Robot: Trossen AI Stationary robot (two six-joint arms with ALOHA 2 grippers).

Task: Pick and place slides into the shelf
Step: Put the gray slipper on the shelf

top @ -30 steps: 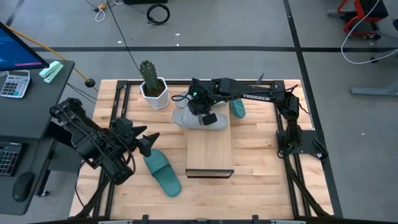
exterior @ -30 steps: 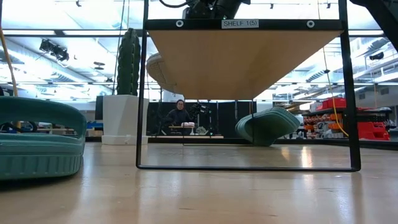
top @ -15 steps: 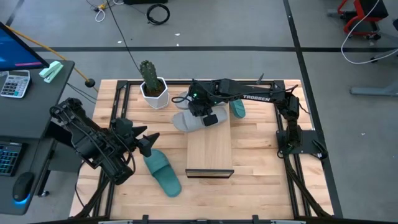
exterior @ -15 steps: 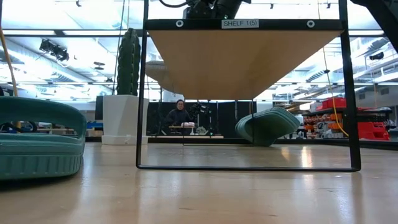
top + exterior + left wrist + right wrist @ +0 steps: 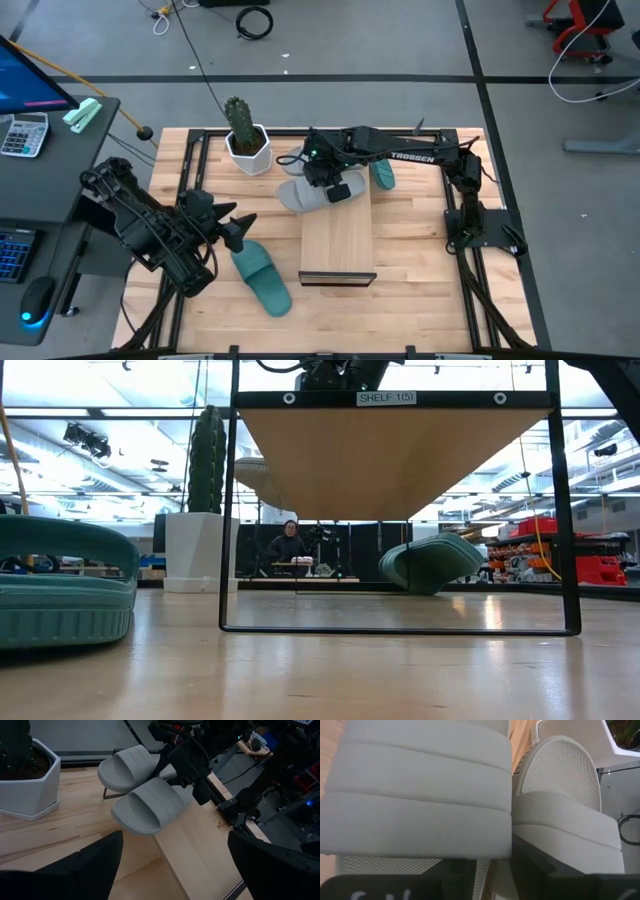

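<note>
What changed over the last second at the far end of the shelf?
The right gripper shifted the near grey slide slightly sideways on the shelf end, and its jaws eased apart around it. The other grey slide, both teal slides, the cactus pot and the open left gripper stayed put.

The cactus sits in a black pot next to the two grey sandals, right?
Not quite. The pot is white, not black, as the high view shows. The cactus does sit in it, next to the two grey sandals.
</note>
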